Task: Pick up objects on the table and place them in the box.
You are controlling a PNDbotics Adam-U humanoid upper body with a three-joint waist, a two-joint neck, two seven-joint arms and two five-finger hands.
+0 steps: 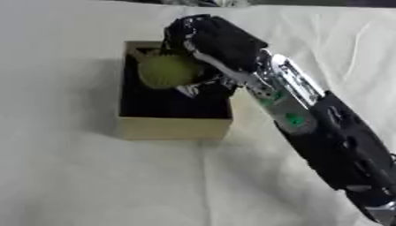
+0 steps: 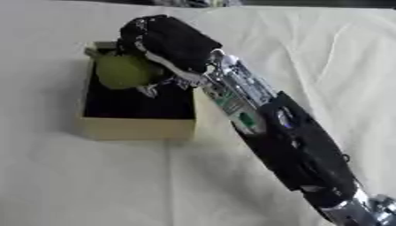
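Holding green ball (image 1: 166,70) over box (image 1: 174,127), right hand (image 1: 213,39).

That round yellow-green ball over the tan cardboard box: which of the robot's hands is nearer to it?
Right. The right hand is curled round the round yellow-green ball above the tan cardboard box. The left hand shows in neither view.

Box (image 1: 174,127) on white-clothed table (image 1: 70,185)

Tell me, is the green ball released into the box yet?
Not yet: the green ball sits over the box opening, right hand fingers curled around it.
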